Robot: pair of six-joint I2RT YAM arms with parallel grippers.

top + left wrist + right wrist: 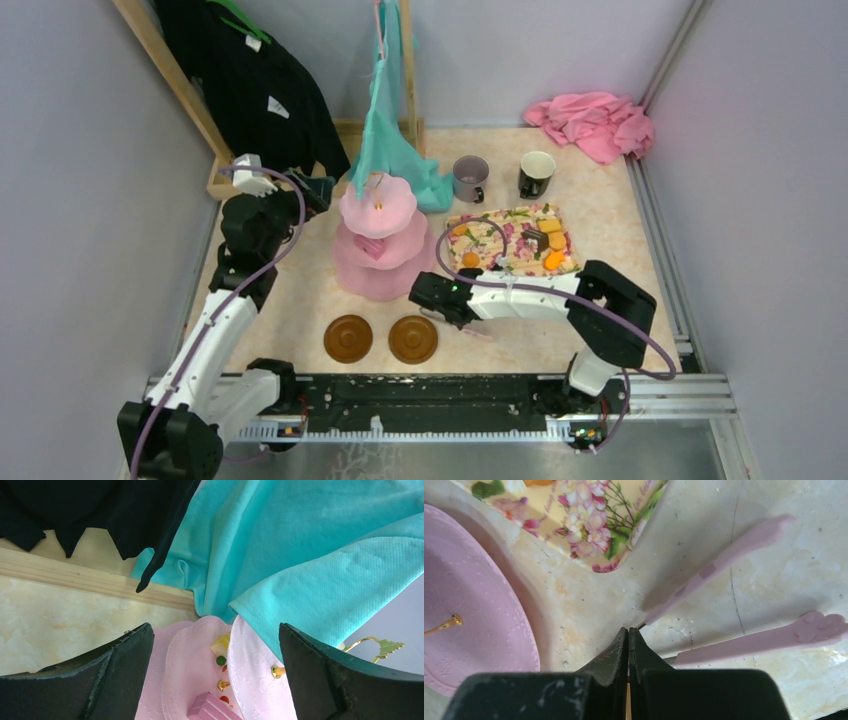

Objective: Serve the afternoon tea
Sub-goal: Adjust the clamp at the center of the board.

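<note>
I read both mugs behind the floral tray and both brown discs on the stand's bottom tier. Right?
The mugs part holds: grey mug and black mug stand behind the floral tray. The brown discs are not on the pink stand; the top external view shows them on the table in front of it.

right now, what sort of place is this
Likely a robot test bench staged as a tea table: two arms on a metal rail, a pink tiered stand, toy cakes on a floral tray.

Pink cloth (592, 122) bunched at the surface's far right corner, teal fabric (385, 115) hanging mid far edge, black garment (235, 70) far left.
</note>
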